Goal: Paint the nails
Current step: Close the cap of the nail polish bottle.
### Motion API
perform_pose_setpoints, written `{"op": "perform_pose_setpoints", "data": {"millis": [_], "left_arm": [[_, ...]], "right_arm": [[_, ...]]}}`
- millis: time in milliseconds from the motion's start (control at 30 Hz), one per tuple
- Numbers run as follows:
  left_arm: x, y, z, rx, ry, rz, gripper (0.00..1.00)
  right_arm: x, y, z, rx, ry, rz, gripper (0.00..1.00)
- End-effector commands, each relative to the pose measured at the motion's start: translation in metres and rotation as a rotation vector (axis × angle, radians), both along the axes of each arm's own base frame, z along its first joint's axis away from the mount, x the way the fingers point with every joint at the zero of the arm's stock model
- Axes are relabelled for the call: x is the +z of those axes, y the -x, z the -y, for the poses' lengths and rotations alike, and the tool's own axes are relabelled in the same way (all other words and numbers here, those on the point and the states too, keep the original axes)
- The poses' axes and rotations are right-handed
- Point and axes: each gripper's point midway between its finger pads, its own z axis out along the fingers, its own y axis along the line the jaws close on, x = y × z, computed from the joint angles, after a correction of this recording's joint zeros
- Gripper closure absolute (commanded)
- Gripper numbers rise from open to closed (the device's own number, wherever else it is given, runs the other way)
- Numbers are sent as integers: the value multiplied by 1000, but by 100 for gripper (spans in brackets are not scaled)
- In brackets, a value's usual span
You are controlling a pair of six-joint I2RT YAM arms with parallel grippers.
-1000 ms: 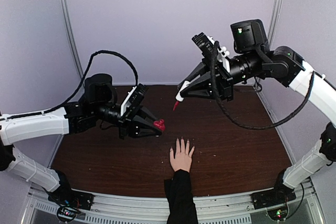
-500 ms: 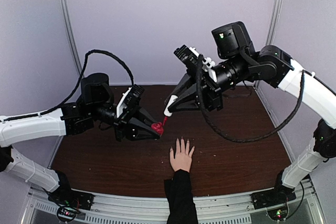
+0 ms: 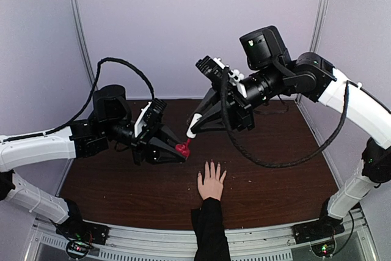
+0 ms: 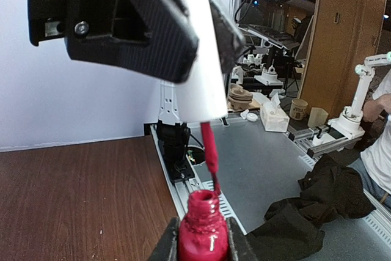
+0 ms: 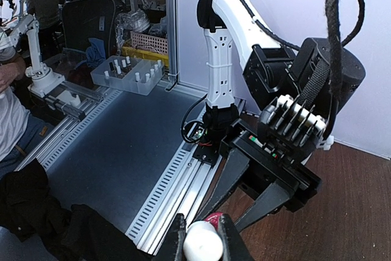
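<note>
A pale hand [image 3: 211, 181] with a black sleeve lies flat on the brown table, fingers pointing away; its nails are too small to tell bare from painted. My left gripper [image 3: 178, 149] is shut on an open red polish bottle [image 4: 203, 231], held above the table left of the hand. My right gripper [image 3: 192, 128] is shut on the white cap [image 4: 198, 68] with its red brush [image 4: 210, 154]. The brush tip sits at the bottle's mouth. In the right wrist view the cap [image 5: 203, 242] hides most of the bottle [image 5: 215, 217].
The brown table [image 3: 275, 163] is walled by pale panels at the back and sides. A metal rail [image 3: 153, 239] runs along the near edge by the arm bases. A black cloth [image 4: 317, 203] lies off the table.
My right gripper has come down and to the left with the brush, from above the table's middle to the bottle's mouth. My left gripper shifted slightly. The hand has not moved.
</note>
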Motion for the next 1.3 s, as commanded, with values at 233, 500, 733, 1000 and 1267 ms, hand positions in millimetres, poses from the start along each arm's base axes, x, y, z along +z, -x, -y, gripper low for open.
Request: {"op": "perform_pose_setpoints", "data": {"millis": [233, 500, 733, 1000, 1267], "left_arm": [[21, 11, -5, -40, 75, 61, 100], [17, 9, -3, -39, 63, 56, 100], [18, 9, -2, -36, 61, 55, 100], [16, 7, -1, -29, 56, 54, 100], [13, 4, 0, -4, 44, 60, 100]], "right_arm": [[6, -1, -2, -6, -6, 36, 100], [16, 2, 4, -14, -27, 59, 100], [18, 2, 5, -19, -35, 66, 100], [22, 2, 7, -27, -44, 75, 100], [24, 1, 12, -48, -44, 96, 100]]}}
